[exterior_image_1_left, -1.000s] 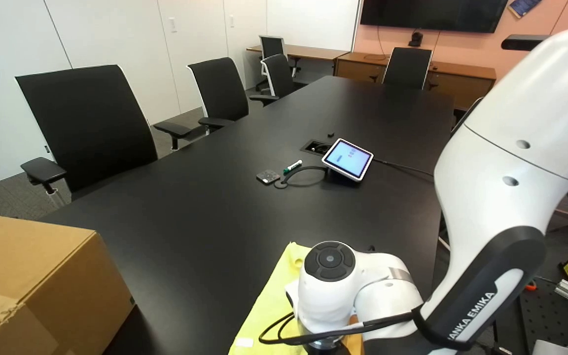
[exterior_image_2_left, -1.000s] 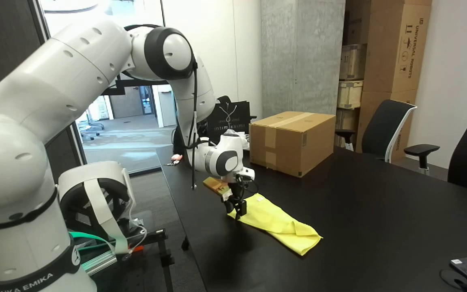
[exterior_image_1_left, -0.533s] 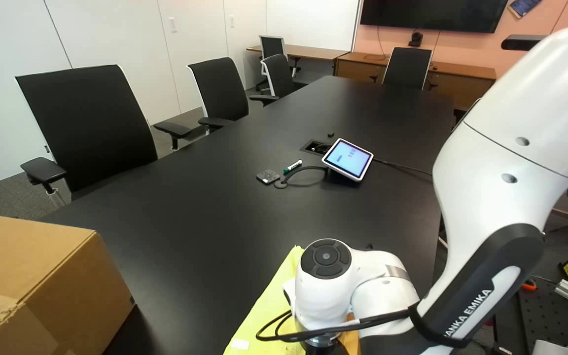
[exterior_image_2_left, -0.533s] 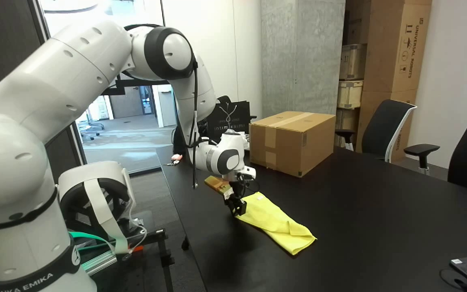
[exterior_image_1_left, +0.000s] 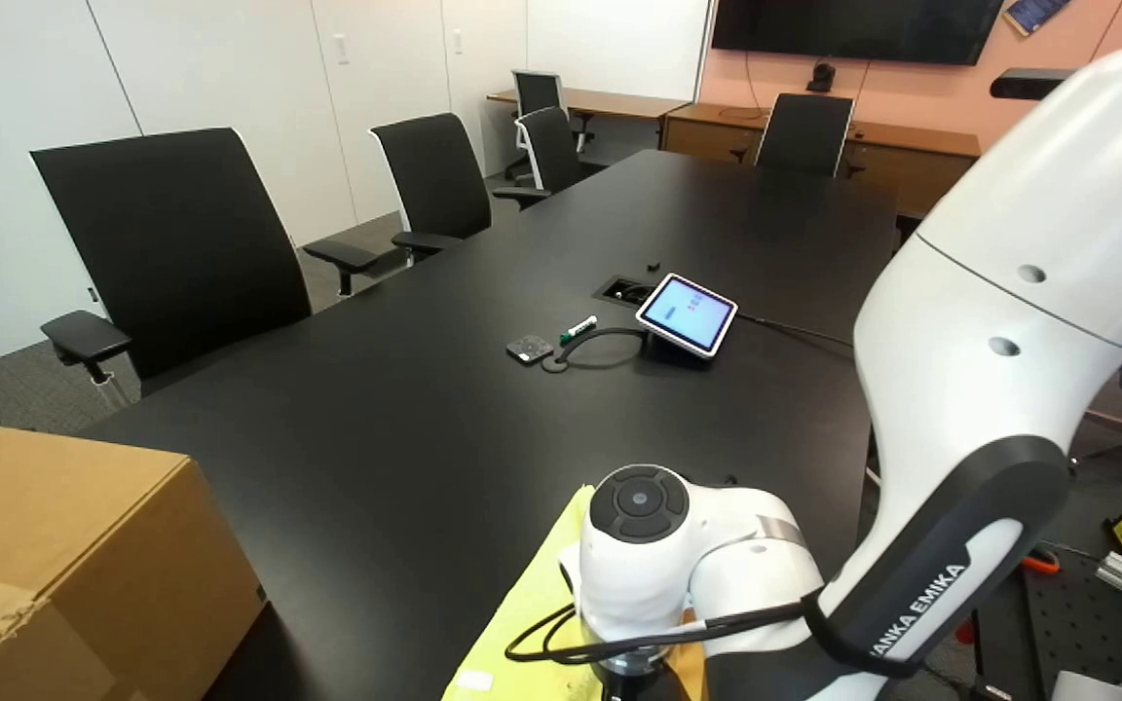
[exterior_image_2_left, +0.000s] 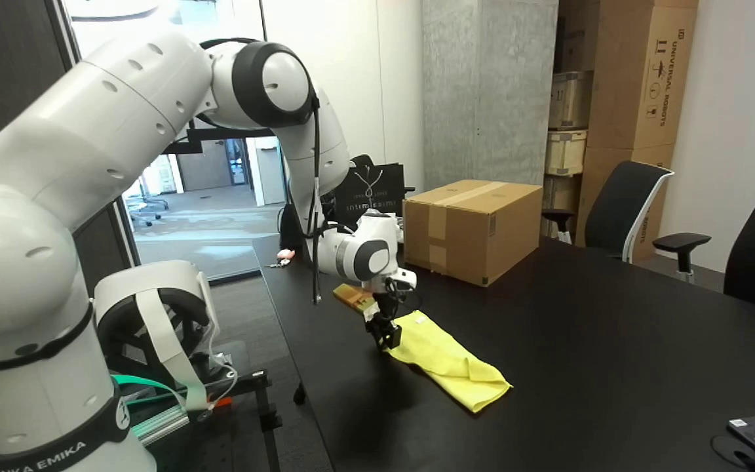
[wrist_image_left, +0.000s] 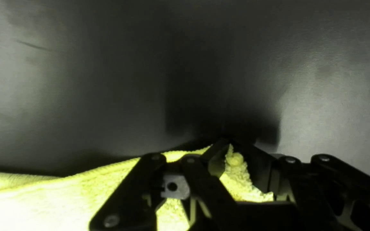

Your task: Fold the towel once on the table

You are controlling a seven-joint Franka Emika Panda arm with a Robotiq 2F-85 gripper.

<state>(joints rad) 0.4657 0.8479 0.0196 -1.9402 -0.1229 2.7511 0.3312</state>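
- Towel (exterior_image_2_left: 448, 360): one end sits clenched between the fingertips of the gripper (wrist_image_left: 227, 141), low over the black table (exterior_image_2_left: 587, 367).
- From that grip it stretches out along the table, rumpled into a loose flap toward its far end.
- Cardboard box (exterior_image_2_left: 472, 229): on the table, apart from the towel.
- Tablet (exterior_image_1_left: 687, 314) and green-ended marker (exterior_image_1_left: 579, 329): farther along the table, near each other.

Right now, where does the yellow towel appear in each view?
In an exterior view: towel at bottom centre, partly hidden by the robot arm.
In an exterior view: towel in the lower half, just right of centre.
In the wrist view: towel along the bottom, mainly left.
Shared landmark: black table, visible in all three.
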